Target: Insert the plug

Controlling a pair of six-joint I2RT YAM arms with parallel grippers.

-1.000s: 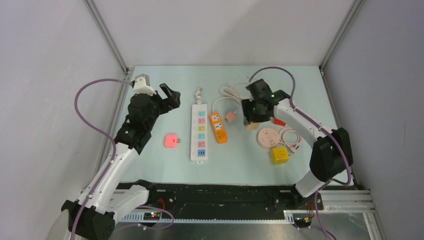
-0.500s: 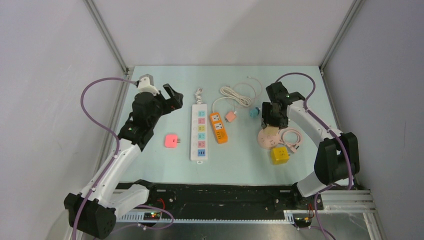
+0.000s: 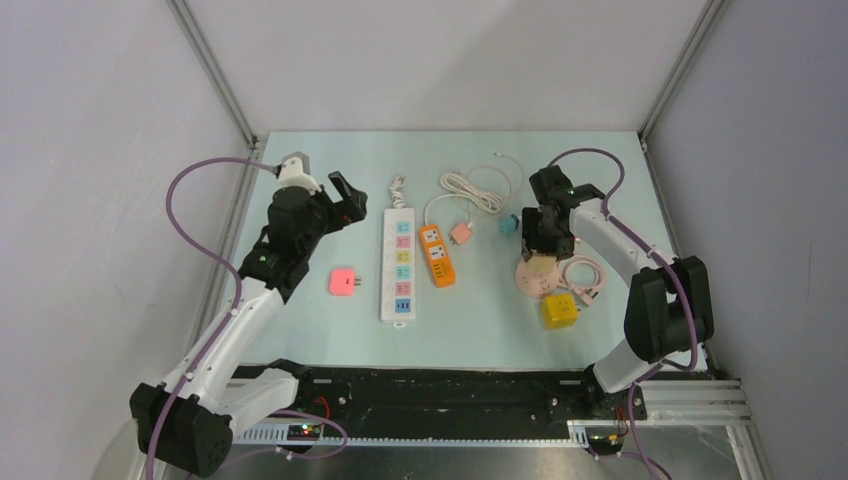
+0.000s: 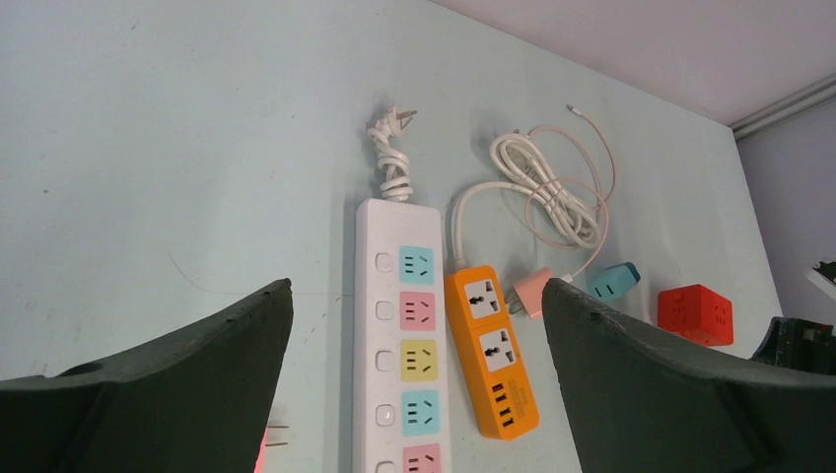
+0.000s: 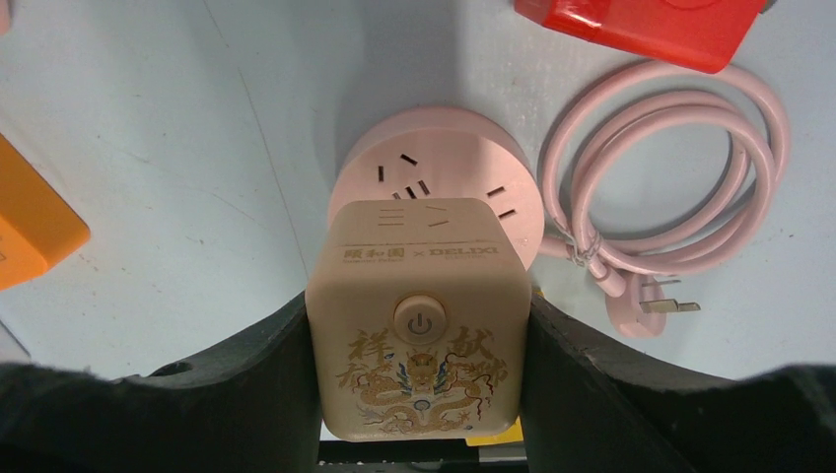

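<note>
My right gripper (image 5: 418, 330) is shut on a beige cube plug (image 5: 418, 286) printed with a gold dragon and a power button. The cube hangs over the near half of a round pink socket (image 5: 463, 148), whose slots show just beyond it. I cannot tell whether the cube touches the socket. From above, the right gripper (image 3: 545, 238) covers only part of the pink socket (image 3: 530, 280). My left gripper (image 3: 345, 200) is open and holds nothing, above the table left of the white power strip (image 3: 398, 264).
An orange power strip (image 3: 436, 256) lies right of the white one. A pink-red plug (image 3: 344, 282) lies to its left. Around the socket are a yellow cube (image 3: 559, 310), a red cube (image 5: 641, 25), a coiled pink cable (image 5: 670, 168), a teal plug (image 3: 508, 224) and a white cable coil (image 3: 475, 190).
The right arm has carried the beige cube rightward from beside the orange strip to over the pink round socket. The left arm shifted slightly.
</note>
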